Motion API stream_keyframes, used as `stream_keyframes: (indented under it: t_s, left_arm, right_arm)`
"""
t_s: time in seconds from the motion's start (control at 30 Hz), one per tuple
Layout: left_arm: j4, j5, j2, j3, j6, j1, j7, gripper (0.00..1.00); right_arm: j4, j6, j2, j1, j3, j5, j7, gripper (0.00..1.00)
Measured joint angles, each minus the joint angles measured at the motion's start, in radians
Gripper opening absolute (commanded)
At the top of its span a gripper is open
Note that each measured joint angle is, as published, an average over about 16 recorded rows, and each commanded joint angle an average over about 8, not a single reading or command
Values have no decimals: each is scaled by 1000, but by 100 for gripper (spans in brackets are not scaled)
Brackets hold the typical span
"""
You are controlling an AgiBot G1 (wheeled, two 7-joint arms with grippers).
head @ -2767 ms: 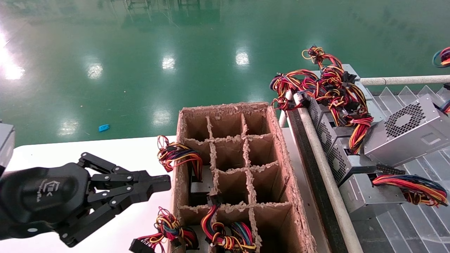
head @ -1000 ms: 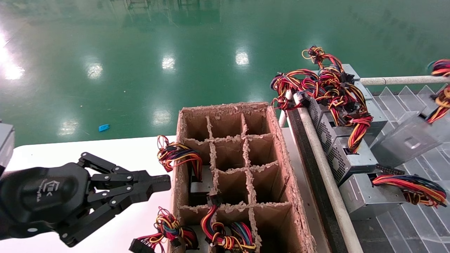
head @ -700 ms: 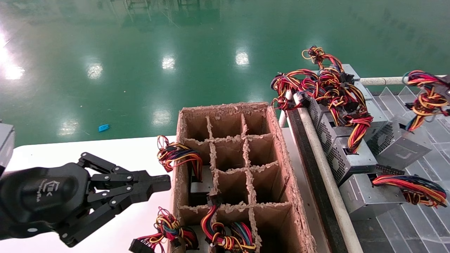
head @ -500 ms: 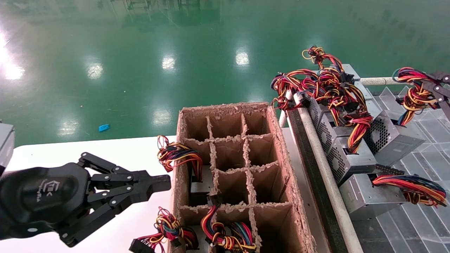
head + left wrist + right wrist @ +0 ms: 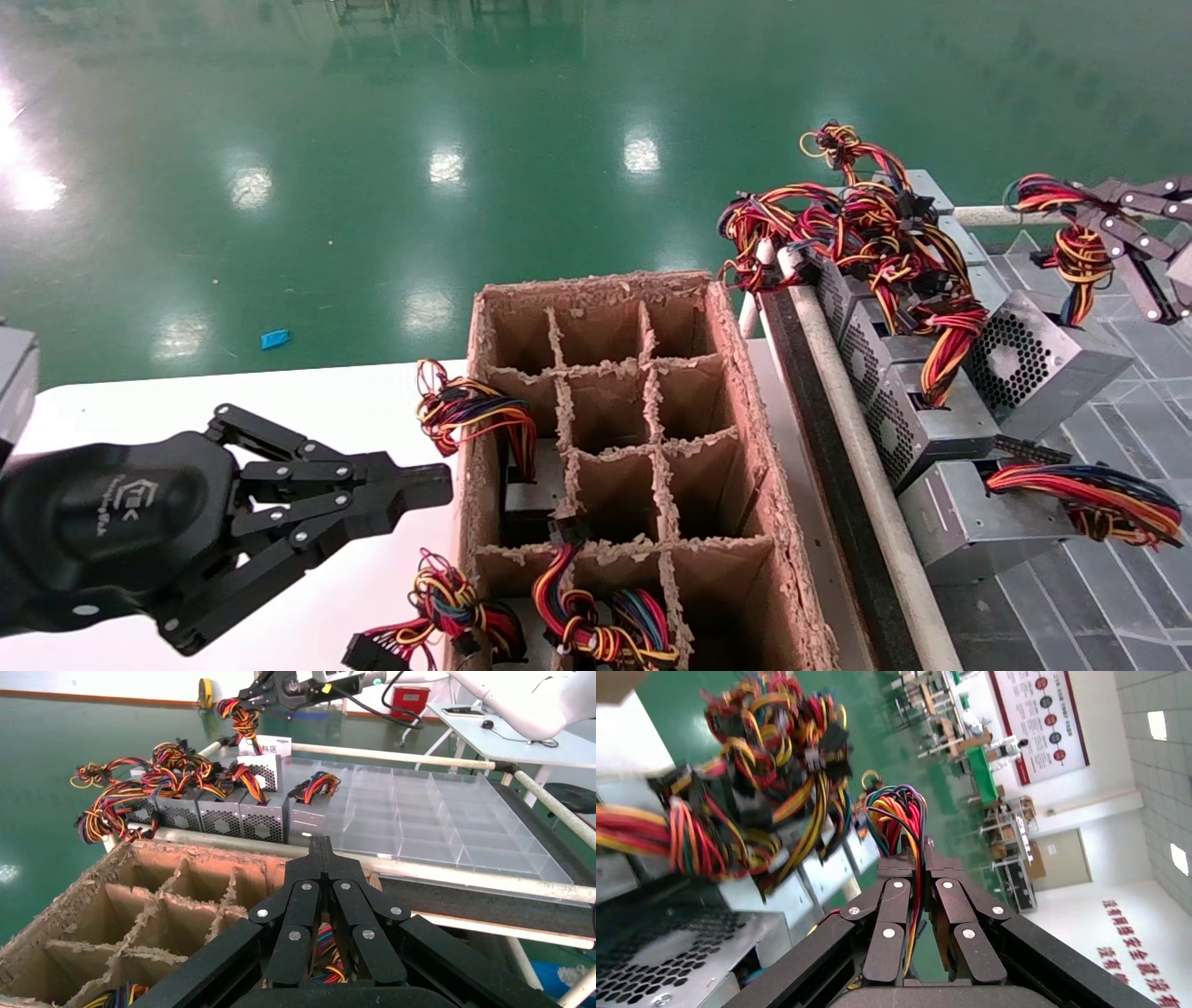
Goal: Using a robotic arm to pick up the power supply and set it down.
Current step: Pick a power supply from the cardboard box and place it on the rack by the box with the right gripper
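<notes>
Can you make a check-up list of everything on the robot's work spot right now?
Surface: white table holding a cardboard box with dividers; clear tray to the right.
Job's things: power supply tilted against a row of others, hanging by its wires.
Clutter: more power supplies on the tray; some inside the box's near compartments.
Grippers: right gripper shut on the wires; left gripper shut, idle over the table.
Cables: a tangled wire pile on the row.
Surroundings: green floor.
</notes>
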Motion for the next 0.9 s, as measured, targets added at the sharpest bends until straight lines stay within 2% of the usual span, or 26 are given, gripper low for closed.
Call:
stream_keyframes:
  t_s: [0.9]
  left_arm:
    - [0,0,0,0,0,0,0,0]
  right_arm:
    - [-7,34,11,-59,37,-30,-33,0]
